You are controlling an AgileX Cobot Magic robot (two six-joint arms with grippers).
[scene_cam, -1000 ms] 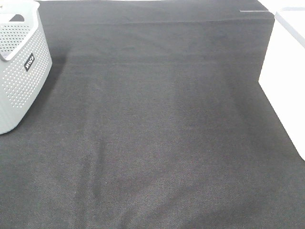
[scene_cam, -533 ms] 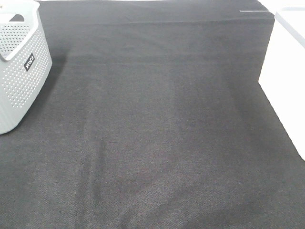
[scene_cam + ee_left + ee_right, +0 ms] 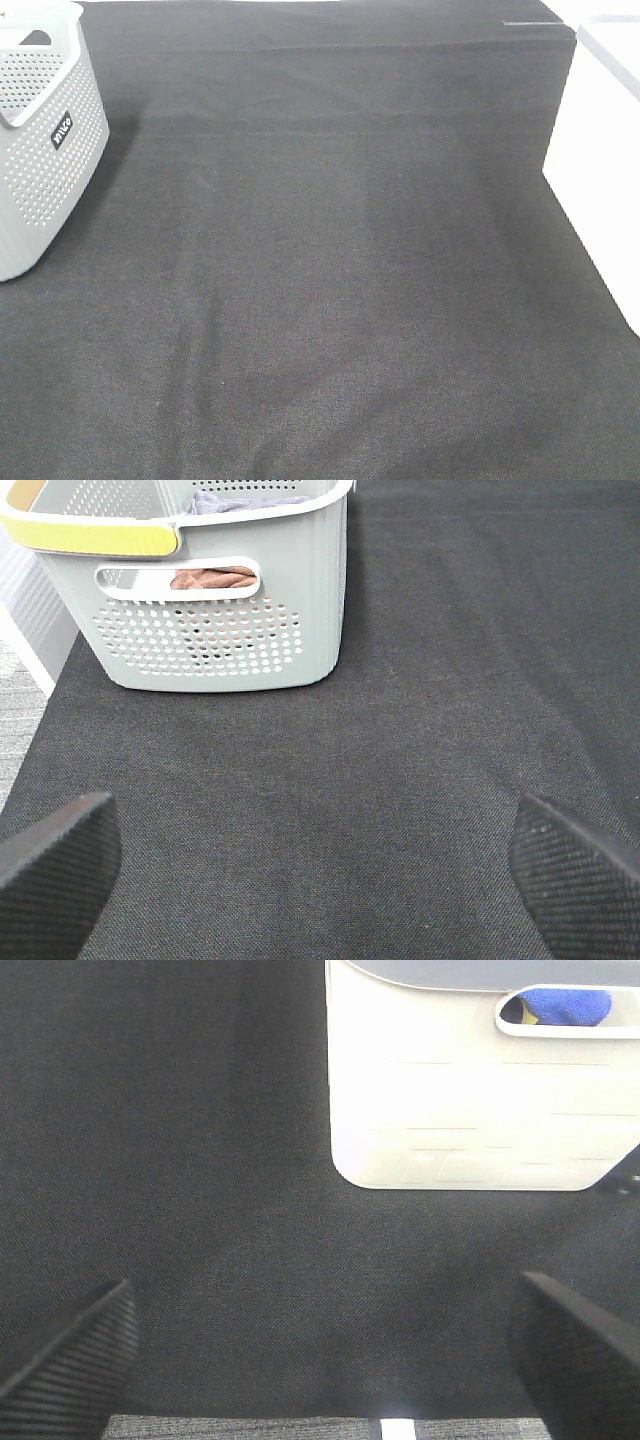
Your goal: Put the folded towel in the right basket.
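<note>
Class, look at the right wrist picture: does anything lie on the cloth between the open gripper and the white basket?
Nothing visible does. Only bare black cloth lies between the right gripper and the white basket, through whose handle slot something blue shows.

The right basket (image 3: 610, 150) is white and solid-walled, standing upright at the right edge of the black tabletop (image 3: 340, 280) — only its side shows from above. In the right wrist view its handle slot (image 3: 565, 1010) frames a patch of blue cloth (image 3: 565, 1005) with a bit of yellow — apparently the towel, lying inside; whether it is folded cannot be told.
</note>
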